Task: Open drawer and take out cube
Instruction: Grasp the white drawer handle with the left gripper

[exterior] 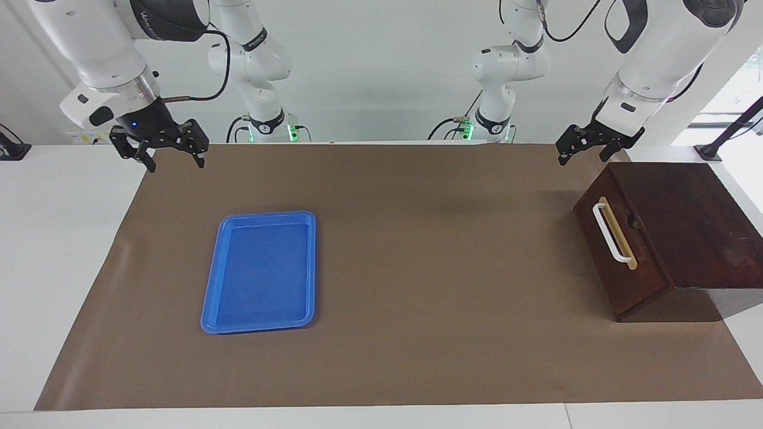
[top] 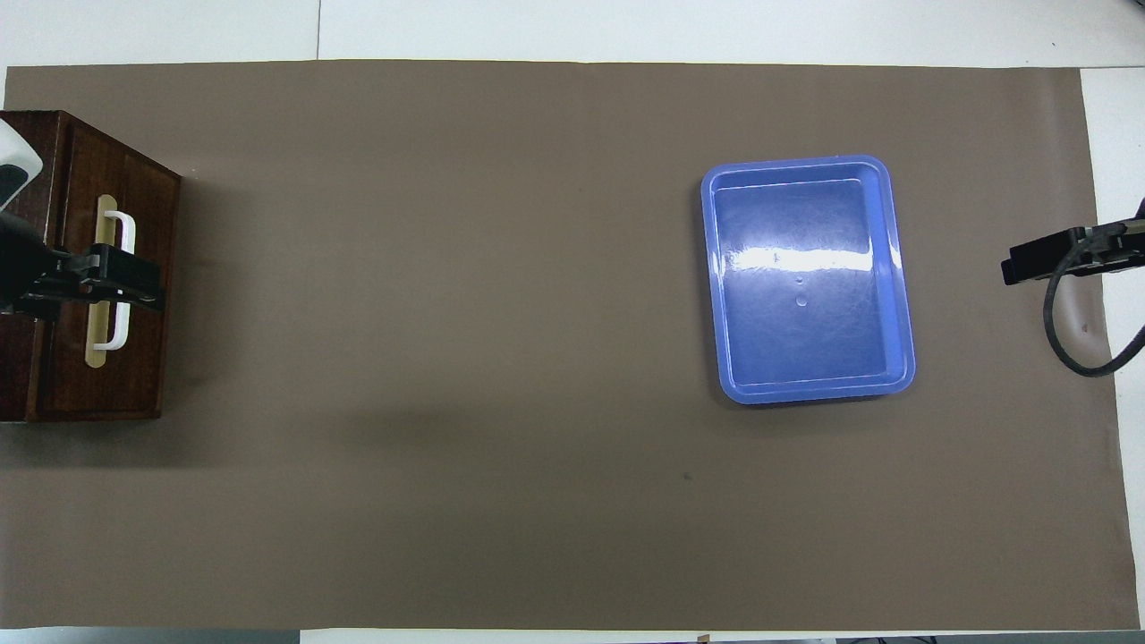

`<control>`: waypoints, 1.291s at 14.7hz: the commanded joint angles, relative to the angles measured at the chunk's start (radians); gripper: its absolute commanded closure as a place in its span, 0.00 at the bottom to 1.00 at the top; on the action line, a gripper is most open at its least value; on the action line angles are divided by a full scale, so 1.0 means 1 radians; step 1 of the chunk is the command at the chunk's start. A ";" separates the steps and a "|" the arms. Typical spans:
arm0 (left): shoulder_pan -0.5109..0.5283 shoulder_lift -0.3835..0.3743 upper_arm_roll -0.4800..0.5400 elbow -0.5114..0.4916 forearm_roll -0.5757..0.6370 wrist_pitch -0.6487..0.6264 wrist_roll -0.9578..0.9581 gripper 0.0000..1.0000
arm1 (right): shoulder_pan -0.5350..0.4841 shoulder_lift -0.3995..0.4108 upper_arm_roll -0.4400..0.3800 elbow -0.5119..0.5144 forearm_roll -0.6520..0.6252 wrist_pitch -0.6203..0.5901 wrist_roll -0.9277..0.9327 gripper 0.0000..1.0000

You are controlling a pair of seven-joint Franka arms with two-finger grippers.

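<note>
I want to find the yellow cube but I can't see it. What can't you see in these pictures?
- Cube: in neither view; the drawer is shut, so its inside is hidden.
- Drawer handle: overhead view, its middle is covered by the left gripper.
- Drawer box: both views, cut off by the picture's edge.
- Right gripper: overhead view, only its tip shows.

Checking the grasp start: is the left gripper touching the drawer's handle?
Apart. The facing view shows the left gripper raised above the drawer, clear of its white handle.
</note>
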 commanded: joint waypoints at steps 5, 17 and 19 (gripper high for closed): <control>0.001 -0.020 -0.002 -0.014 -0.013 0.014 0.008 0.00 | -0.017 -0.016 0.008 -0.010 0.016 -0.011 -0.018 0.00; -0.024 0.042 0.004 -0.299 0.379 0.480 0.013 0.00 | -0.006 -0.014 0.017 -0.009 0.012 -0.007 -0.007 0.00; 0.005 0.095 0.004 -0.318 0.441 0.555 0.004 0.00 | -0.007 -0.014 0.017 -0.009 0.013 -0.008 -0.010 0.00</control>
